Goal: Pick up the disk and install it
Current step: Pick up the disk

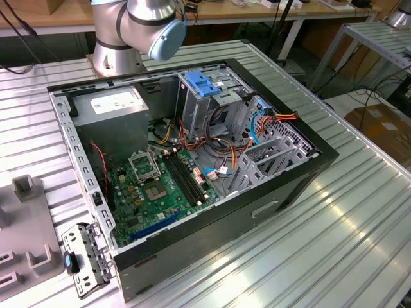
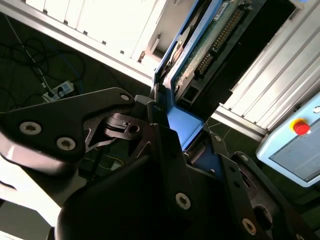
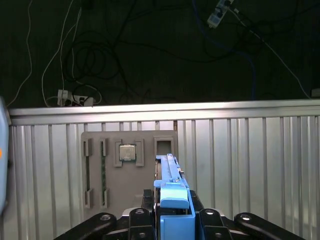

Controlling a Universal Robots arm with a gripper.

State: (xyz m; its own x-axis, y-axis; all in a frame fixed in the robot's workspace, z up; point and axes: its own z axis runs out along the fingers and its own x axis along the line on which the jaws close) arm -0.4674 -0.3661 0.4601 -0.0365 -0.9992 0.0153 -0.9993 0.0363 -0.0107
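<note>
You count one open computer case point(image 1: 282, 192). Inside it: one power supply point(image 1: 119, 106), one motherboard point(image 1: 151, 192), one blue bracket point(image 1: 204, 83). Beside case, one loose metal panel point(image 1: 87, 260). You have one arm point(image 1: 138, 25), one gripper point(image 3: 172, 206), one disk point(image 3: 173, 189). One grey tray point(image 3: 130, 185), one processor chip point(image 3: 126, 152) on it. One red button point(image 2: 301, 127).

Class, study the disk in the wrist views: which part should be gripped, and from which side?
Grip the disk at its blue-railed end, coming end-on, as the gripper does. It is thin and flat, so the jaws can close across its narrow thickness.
</note>
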